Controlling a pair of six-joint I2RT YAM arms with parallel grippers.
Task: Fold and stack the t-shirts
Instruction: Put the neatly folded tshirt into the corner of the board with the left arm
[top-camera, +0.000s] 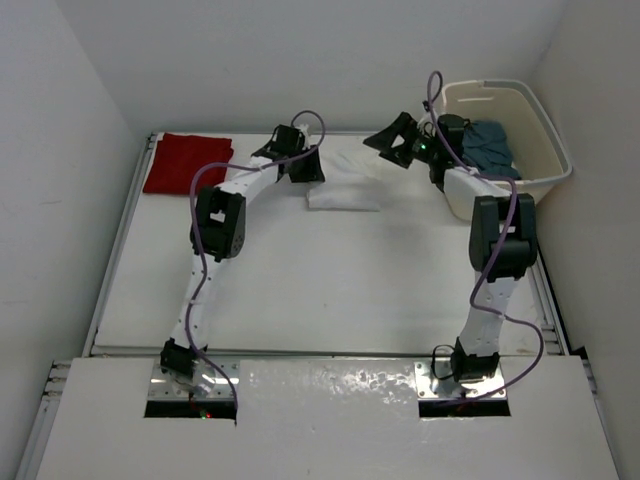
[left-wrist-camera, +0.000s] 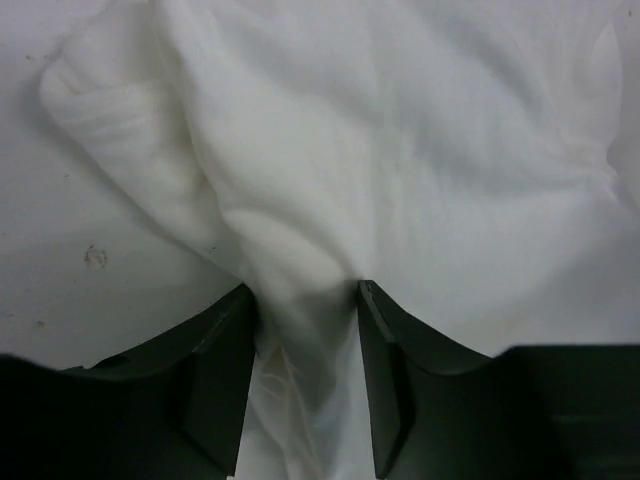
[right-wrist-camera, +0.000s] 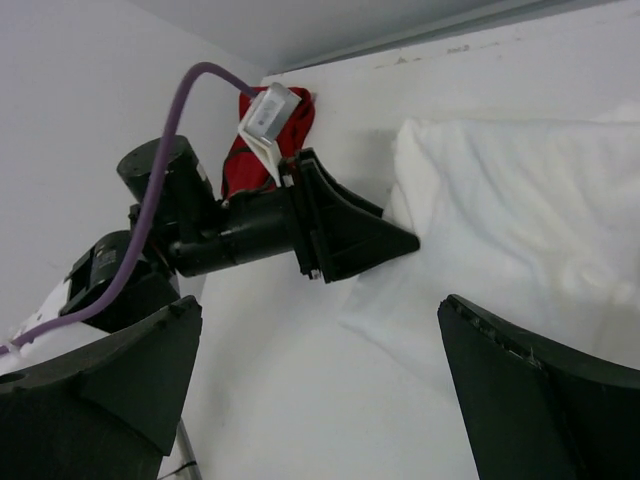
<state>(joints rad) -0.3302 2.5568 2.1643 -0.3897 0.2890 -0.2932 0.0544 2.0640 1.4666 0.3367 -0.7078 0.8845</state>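
The white t-shirt (top-camera: 343, 196) lies as a folded bundle at the back middle of the table. My left gripper (top-camera: 303, 165) is at its left end. In the left wrist view the left gripper (left-wrist-camera: 303, 290) has a raised ridge of the white t-shirt (left-wrist-camera: 400, 150) pinched between its jaws. The deep red t-shirt (top-camera: 188, 162) lies folded flat at the back left. Inside the basket sits the dark teal t-shirt (top-camera: 490, 148). My right gripper (top-camera: 390, 140) hovers open above the white shirt's right side; the right gripper (right-wrist-camera: 318, 310) holds nothing over the white t-shirt (right-wrist-camera: 520, 200).
The cream laundry basket (top-camera: 545, 120) stands at the back right, beside the right arm. Walls close in the table at the back and on both sides. A purple cable loops over each arm.
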